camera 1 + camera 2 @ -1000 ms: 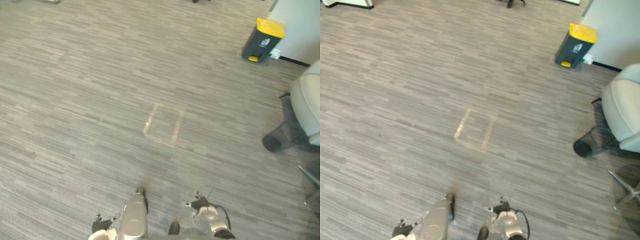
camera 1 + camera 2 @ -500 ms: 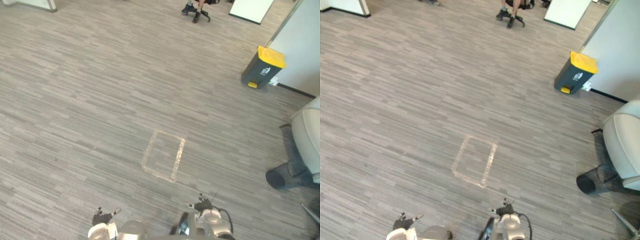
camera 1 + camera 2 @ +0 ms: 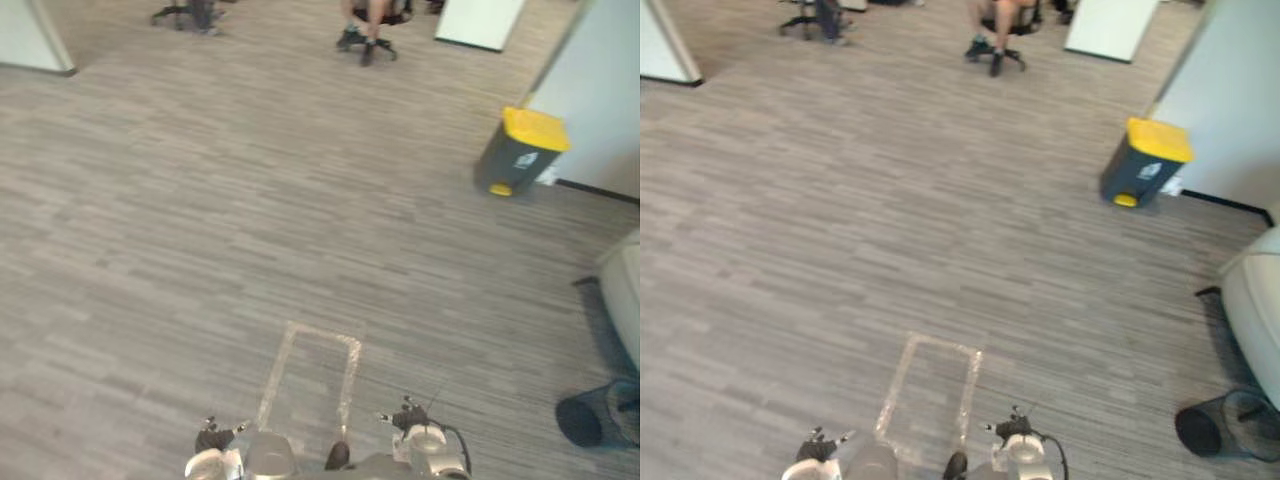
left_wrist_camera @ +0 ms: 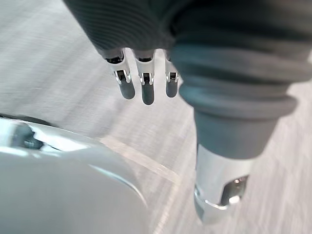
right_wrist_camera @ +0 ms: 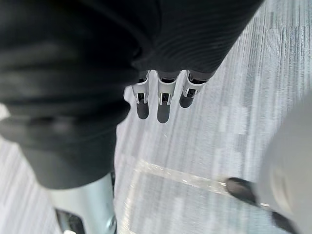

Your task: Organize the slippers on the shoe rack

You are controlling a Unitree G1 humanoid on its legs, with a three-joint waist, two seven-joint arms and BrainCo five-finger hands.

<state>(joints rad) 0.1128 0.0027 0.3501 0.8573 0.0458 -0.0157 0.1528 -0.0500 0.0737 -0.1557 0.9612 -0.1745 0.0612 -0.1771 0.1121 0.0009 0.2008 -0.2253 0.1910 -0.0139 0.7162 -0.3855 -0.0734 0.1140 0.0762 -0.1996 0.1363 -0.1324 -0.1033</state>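
Note:
My left hand (image 4: pixel 146 88) hangs over grey carpet, its fingers straight and nothing in it. My right hand (image 5: pixel 163 105) hangs the same way, fingers straight and empty, above the carpet. A strip of pale tape (image 5: pixel 181 175) on the floor runs below the right hand, and another strip (image 4: pixel 141 160) below the left.
A rectangle of clear tape (image 3: pixel 310 375) marks the carpet just ahead. A dark bin with a yellow lid (image 3: pixel 520 150) stands by the wall at the far right. A black mesh wastebasket (image 3: pixel 595 418) and a pale chair (image 3: pixel 1255 310) are at the right. A seated person (image 3: pixel 368 22) is far ahead.
The camera has moved: the tape rectangle and bin have slid down the picture, and more of the far room with the seated person shows. Both hands stay open.

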